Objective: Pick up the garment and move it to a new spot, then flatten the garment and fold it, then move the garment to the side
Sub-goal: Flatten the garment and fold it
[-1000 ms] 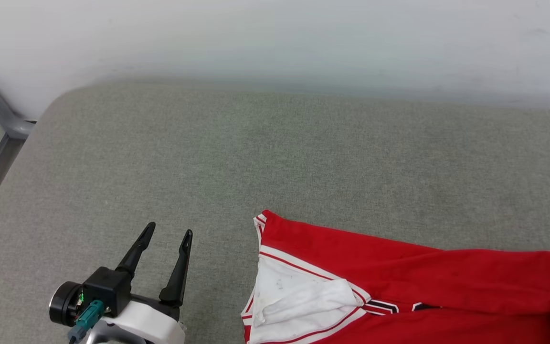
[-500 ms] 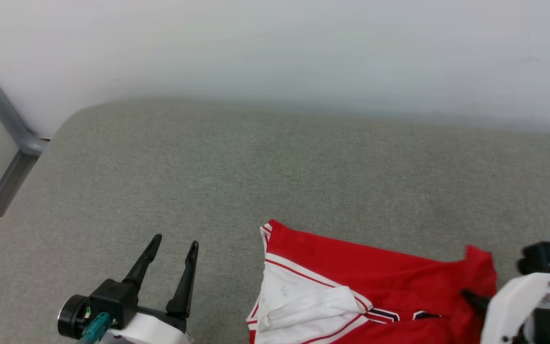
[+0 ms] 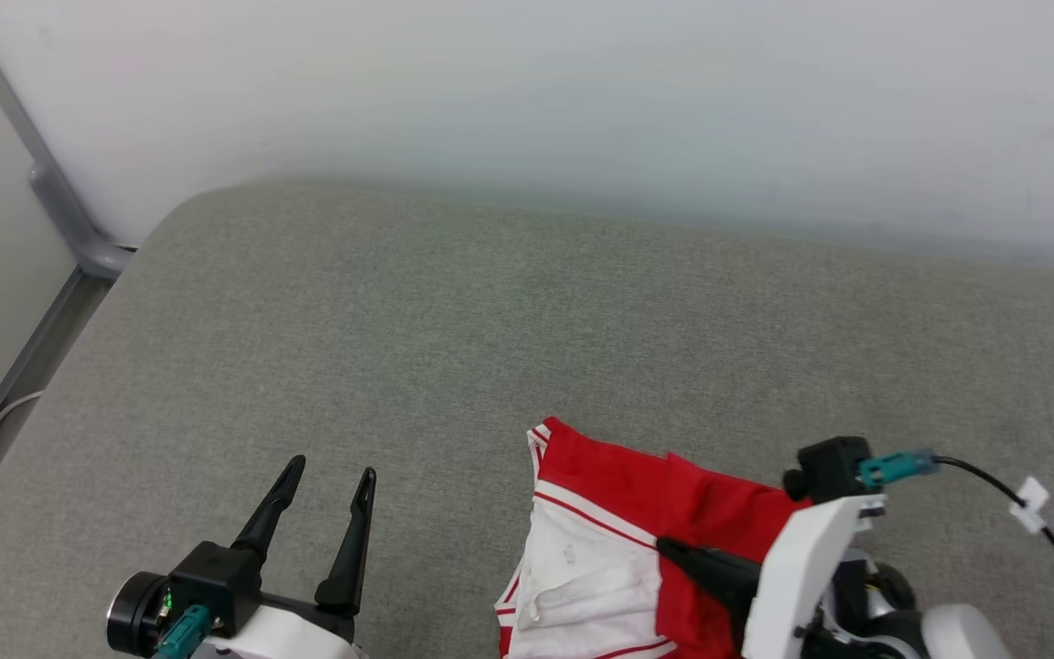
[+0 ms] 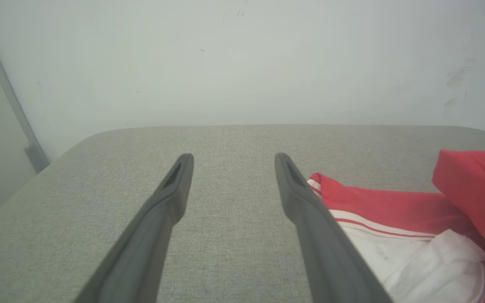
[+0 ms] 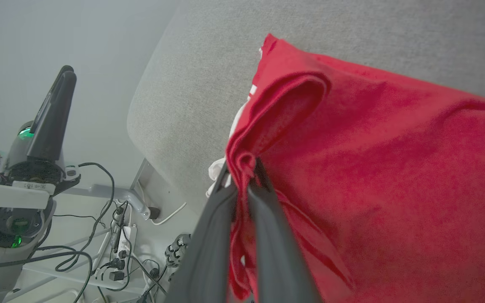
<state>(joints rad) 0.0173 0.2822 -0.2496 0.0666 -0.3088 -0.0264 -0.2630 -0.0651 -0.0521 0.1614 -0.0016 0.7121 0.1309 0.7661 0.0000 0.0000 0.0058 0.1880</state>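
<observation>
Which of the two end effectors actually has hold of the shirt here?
The right end effector: it is pinched shut on a red fold of the garment. The left end effector stands open beside it, gripping nothing.

Robot test lab. Evidence: a bare white wall (image 3: 582, 91) behind a grey fabric-covered bench (image 3: 490, 320) with a rounded far-left corner, a grey metal rail (image 3: 60, 210) beside that corner, and loose cables (image 5: 99, 181) and a power strip (image 5: 125, 244) on the floor.

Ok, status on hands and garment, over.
Left hand open, off the garment. Right hand shut on garment's red edge, raised and folded over. Grey surface beneath.
</observation>
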